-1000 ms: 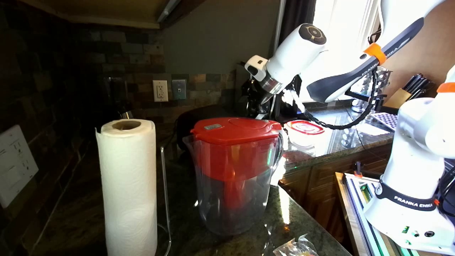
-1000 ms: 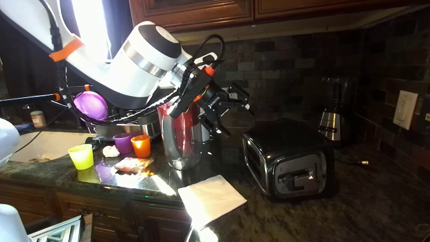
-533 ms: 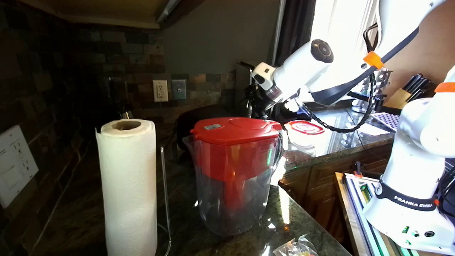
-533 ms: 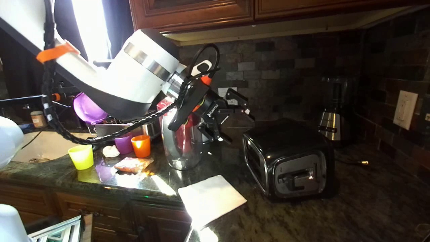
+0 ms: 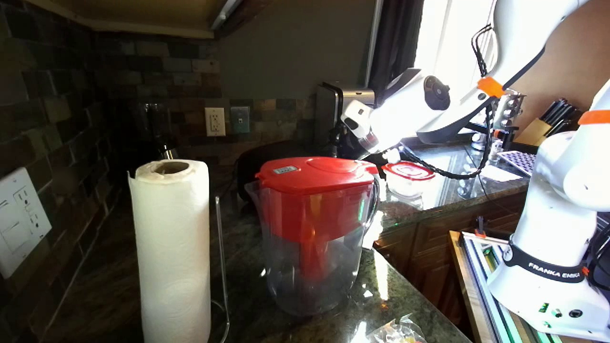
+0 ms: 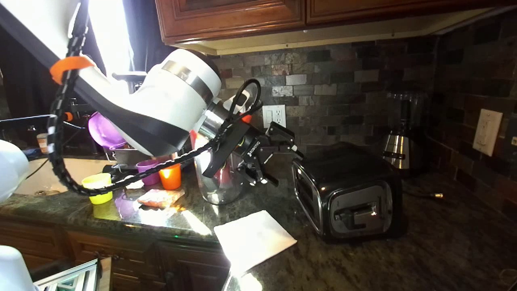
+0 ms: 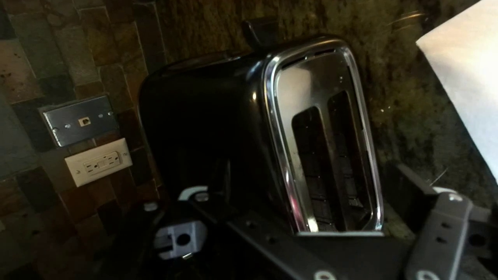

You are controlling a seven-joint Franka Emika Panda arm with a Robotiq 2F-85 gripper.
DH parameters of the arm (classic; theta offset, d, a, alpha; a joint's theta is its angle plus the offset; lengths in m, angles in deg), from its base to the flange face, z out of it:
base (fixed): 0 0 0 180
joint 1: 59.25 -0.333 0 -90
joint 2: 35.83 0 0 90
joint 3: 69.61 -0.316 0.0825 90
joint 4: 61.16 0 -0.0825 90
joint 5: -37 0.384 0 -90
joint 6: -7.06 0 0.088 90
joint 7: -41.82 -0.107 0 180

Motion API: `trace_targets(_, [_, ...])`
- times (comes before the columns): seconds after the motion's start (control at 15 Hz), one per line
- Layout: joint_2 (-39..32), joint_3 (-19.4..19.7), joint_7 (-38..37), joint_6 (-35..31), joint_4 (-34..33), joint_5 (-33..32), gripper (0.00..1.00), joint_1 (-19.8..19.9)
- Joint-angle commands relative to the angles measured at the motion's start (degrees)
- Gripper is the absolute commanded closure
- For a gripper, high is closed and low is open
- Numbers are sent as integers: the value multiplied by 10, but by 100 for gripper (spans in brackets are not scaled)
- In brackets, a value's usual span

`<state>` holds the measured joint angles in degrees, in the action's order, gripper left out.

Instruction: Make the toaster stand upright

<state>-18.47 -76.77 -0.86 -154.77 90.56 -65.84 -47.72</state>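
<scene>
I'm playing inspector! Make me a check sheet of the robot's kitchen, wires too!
Surface: dark, shiny countertop, brightly lit in patches
Job's things: toaster lying on its side, slots facing sideways
Clutter: red-lidded pitcher, pale sheet, paper towels, yellow cup, purple cup, orange cup
Gripper: open, holding nothing, near the toaster
Cables: black cable drooping from the arm; cord end beside the toaster
Surroundings: tiled wall, outlet, wooden cabinet

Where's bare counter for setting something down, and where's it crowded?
In an exterior view, dark speckled counter is bare in front of the boxy black toaster, right of the white square sheet, running to the tiled wall. Crowded: around the orange plastic cup, shiny packet and clear red-lidded pitcher; the black end effector hangs open nearby.
</scene>
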Motion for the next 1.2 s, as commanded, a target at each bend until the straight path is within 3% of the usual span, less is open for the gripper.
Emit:
trace_targets(0.0, [-23, -6, -111, 21, -10, -85, 0, -14])
trace_targets(0.07, [-9, -2, -54, 3, -3, -48, 0, -4])
trace_targets(0.47, [-19, -5, -88, 13, -10, -66, 0, -8])
trace_targets(1.13, [-65, -12, -167, 45, -58, -157, 0, -23])
